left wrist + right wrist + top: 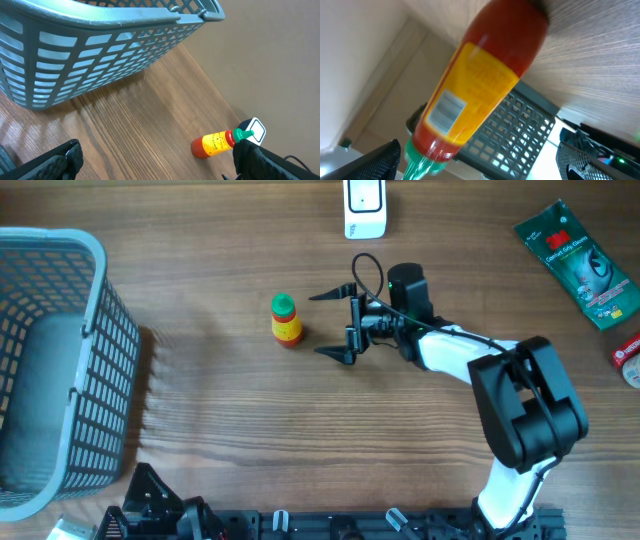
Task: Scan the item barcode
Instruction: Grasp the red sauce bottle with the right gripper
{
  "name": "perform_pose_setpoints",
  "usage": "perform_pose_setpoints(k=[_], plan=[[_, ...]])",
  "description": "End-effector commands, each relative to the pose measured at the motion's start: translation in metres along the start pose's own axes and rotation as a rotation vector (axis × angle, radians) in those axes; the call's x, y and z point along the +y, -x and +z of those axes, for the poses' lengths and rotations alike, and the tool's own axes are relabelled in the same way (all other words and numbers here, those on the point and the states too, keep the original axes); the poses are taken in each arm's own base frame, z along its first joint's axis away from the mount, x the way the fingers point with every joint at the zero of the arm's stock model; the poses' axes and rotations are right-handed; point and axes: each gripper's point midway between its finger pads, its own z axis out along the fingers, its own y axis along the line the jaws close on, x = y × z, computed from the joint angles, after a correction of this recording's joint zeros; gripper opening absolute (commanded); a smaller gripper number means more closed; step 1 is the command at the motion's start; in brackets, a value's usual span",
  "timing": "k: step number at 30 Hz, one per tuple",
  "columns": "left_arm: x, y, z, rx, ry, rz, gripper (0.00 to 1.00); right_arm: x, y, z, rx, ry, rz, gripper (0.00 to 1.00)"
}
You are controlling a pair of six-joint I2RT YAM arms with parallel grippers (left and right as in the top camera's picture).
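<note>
A little sauce bottle (286, 320) stands up straight on the wooden table (250, 430), about in the middle. It is red with a yellow label and a green cap on top. The right gripper (322, 325) is down low, just beside the bottle, and its two black fingers point at it. The fingers are spread wide apart and hold nothing. They do not touch the bottle; there is a small gap between the tips and the bottle. From the right wrist camera the bottle looks very big and close, and there is a small pale patch (445, 111) on the yellow label, but it is too blurry to read. The left gripper (160, 150) is far back at the near edge of the table, well apart from the bottle. Its fingers are spread wide too, and there is nothing between them but bare wood. A big grey basket (60, 250) with holes in its walls sits on the left side of the table. A white scanner (365, 208) stands at the far edge, behind the bottle and a bit to the right. A green packet (585, 265) lies in the far right corner, and near it, at the right edge, is a small red and white thing (630, 358) that I cannot make out.
</note>
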Motion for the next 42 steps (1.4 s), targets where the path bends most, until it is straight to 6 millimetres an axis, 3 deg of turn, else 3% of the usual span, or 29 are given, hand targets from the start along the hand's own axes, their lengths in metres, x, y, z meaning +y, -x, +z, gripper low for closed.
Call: perform_pose_setpoints(k=[1, 7, 13, 17, 24, 26, 31, 33, 35, 37, 38, 40, 42], plan=[[-0.001, 0.001, -0.001, -0.003, -0.008, 0.001, 0.99, 0.005, 0.014, 0.013, -0.073, 0.025, 0.066, 1.0], [-0.001, 0.001, -0.001, -0.003, -0.008, 0.001, 1.0, 0.023, 0.003, 0.035, -0.13, 0.067, -0.002, 1.0], [-0.001, 0.001, -0.001, -0.003, -0.008, 0.001, 1.0, 0.018, -0.007, 0.053, -0.152, 0.064, -0.032, 1.0], [-0.001, 0.001, -0.001, -0.003, -0.008, 0.001, 1.0, 0.02, -0.009, 0.055, -0.157, 0.072, -0.042, 0.91], [-0.001, 0.001, -0.001, -0.003, -0.008, 0.001, 1.0, 0.041, -0.026, 0.065, -0.152, 0.109, -0.091, 0.93], [-0.001, 0.001, -0.001, -0.003, -0.008, 0.001, 1.0, 0.046, -0.024, 0.065, -0.172, 0.126, -0.096, 0.87], [-0.001, 0.001, -0.001, -0.003, -0.008, 0.001, 1.0, 0.042, -0.03, 0.069, -0.152, 0.11, -0.104, 0.58], [-0.001, 0.001, -0.001, -0.003, -0.008, 0.001, 1.0, 0.041, -0.03, 0.07, -0.158, 0.098, -0.191, 0.5], [-0.001, 0.001, -0.001, -0.003, -0.008, 0.001, 1.0, 0.039, -0.03, 0.069, -0.159, 0.072, -0.391, 0.4], [-0.001, 0.001, -0.001, -0.003, -0.008, 0.001, 1.0, 0.015, -0.019, 0.067, -0.169, -0.04, -0.522, 0.35], [-0.001, 0.001, -0.001, -0.003, -0.008, 0.001, 1.0, -0.011, -0.008, 0.064, -0.173, -0.153, -0.544, 0.31], [-0.001, 0.001, -0.001, -0.003, -0.008, 0.001, 1.0, -0.047, 0.001, 0.056, -0.165, -0.295, -0.549, 0.3], [-0.001, 0.001, -0.001, -0.003, -0.008, 0.001, 1.0, -0.072, -0.003, 0.046, -0.091, -0.389, -0.567, 0.29]])
